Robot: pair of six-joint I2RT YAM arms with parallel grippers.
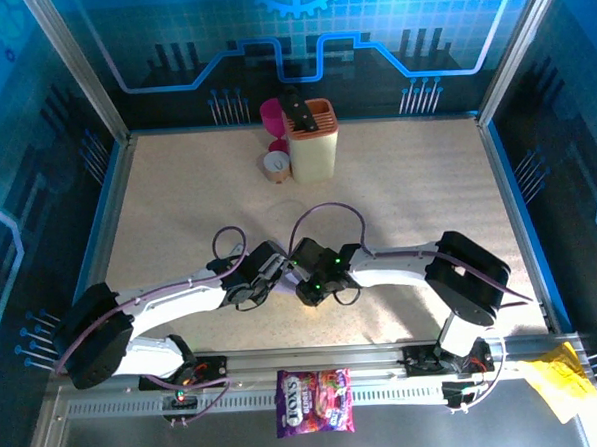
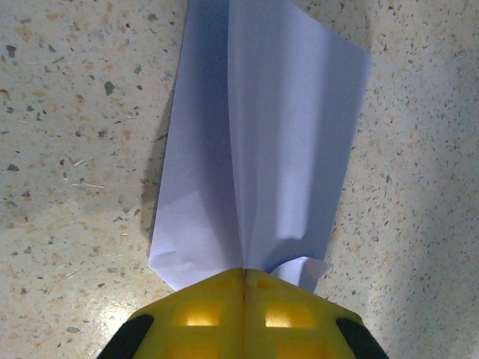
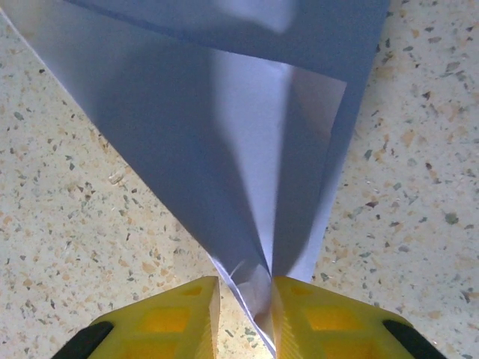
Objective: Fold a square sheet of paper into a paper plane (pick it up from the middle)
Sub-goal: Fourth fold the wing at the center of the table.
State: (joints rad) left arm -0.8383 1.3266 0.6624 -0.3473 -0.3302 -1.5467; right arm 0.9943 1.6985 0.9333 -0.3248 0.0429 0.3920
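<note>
**A:** Where is the sheet of paper (image 2: 284, 134)?

**B:** On the worktop (image 1: 178, 210), a little beyond the sweets bag (image 1: 313, 401), where the two arms meet. It is half folded and humps up along a crease instead of lying flat.

**A:** And the grips?

**B:** The left claw (image 2: 243, 275) is pressed together on one end of the sheet, with a small corner curling out beside it. The right claw (image 3: 245, 292) stands apart. A raised ridge of paper sits in the gap, but nothing is pinching it.

**A:** What worries you?

**B:** Mostly the right side. Only the tip of the ridge is in the gap, so the paper may slip out as the claw closes. If it closes off the crease, I think it sets a crooked fold. If the arms pull apart, thin paper like this could tear at the left pinch. That curled corner could also get crushed into a stray wrinkle.
</note>
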